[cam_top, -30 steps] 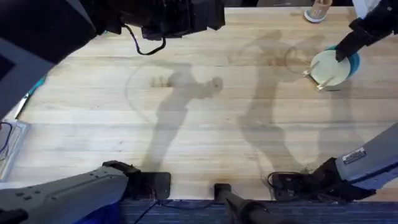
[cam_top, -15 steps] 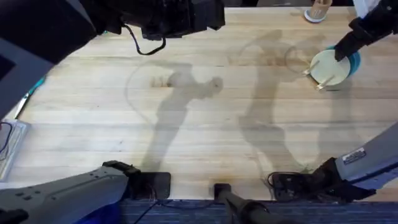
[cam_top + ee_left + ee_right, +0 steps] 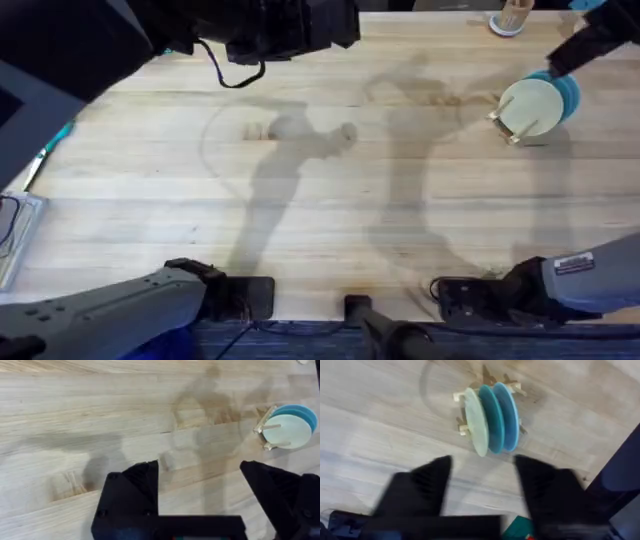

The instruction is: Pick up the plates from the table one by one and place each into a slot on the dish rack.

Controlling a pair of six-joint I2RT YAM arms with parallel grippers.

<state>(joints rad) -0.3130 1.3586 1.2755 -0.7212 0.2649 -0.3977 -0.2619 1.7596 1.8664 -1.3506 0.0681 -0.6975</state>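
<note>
The dish rack (image 3: 512, 128) stands at the table's (image 3: 330, 210) far right with three plates upright in its slots. The pale yellow-green plate (image 3: 475, 422) is at one end, a teal plate (image 3: 492, 417) is in the middle, and a blue plate (image 3: 508, 412) is at the other end. My right gripper (image 3: 482, 462) is open and empty, held above and a little apart from the rack; overhead it shows as the right gripper (image 3: 565, 62) just behind the plates. My left gripper (image 3: 200, 467) is open and empty, high over the table's far middle, with the rack (image 3: 265, 430) far off.
A small wooden item on a white dish (image 3: 510, 20) sits at the far edge behind the rack. A teal tool (image 3: 55, 140) and a metal tray (image 3: 12, 235) lie at the left edge. The left arm (image 3: 250, 30) looms dark over the far left.
My right gripper has drawn back from the plates' rim toward the far right corner. The plates stay standing in the rack. The left arm has not moved.
</note>
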